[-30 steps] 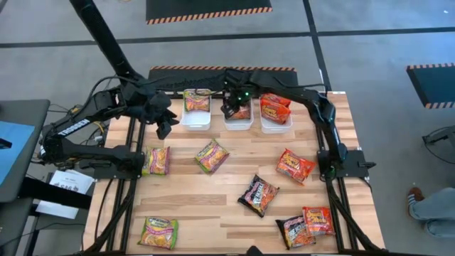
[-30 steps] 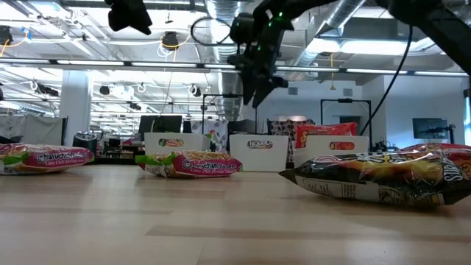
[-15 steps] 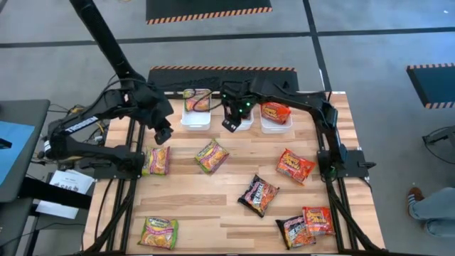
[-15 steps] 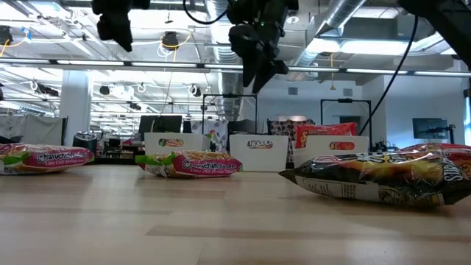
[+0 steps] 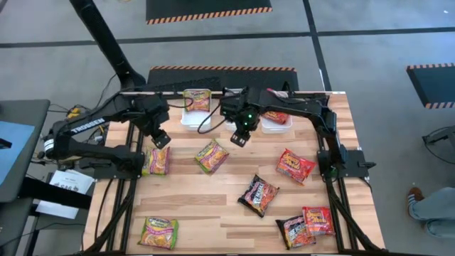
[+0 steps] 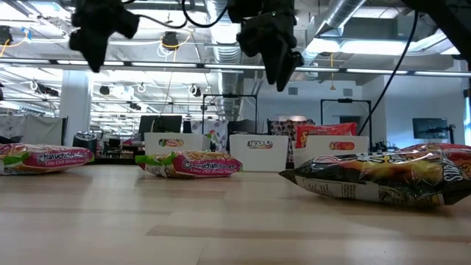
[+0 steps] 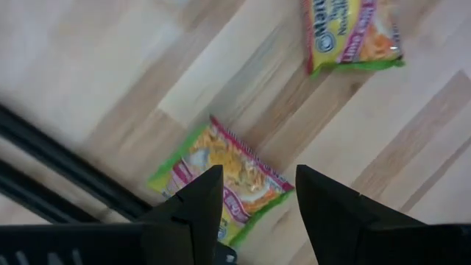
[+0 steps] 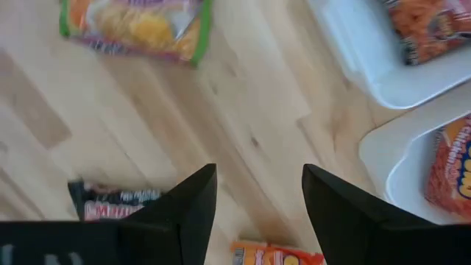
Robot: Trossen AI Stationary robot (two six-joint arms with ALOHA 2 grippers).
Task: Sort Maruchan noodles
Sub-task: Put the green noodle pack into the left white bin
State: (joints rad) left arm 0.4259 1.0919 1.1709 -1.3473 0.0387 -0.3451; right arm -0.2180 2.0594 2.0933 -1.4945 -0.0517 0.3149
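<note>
Maruchan noodles packets lie scattered across the wooden surface, some already in the white bins at upper centre. Left claw hovers released above a green packet at left; right claw hangs released, empty, just below the bins.

Wooden table carries noodle packets and bins.
</note>
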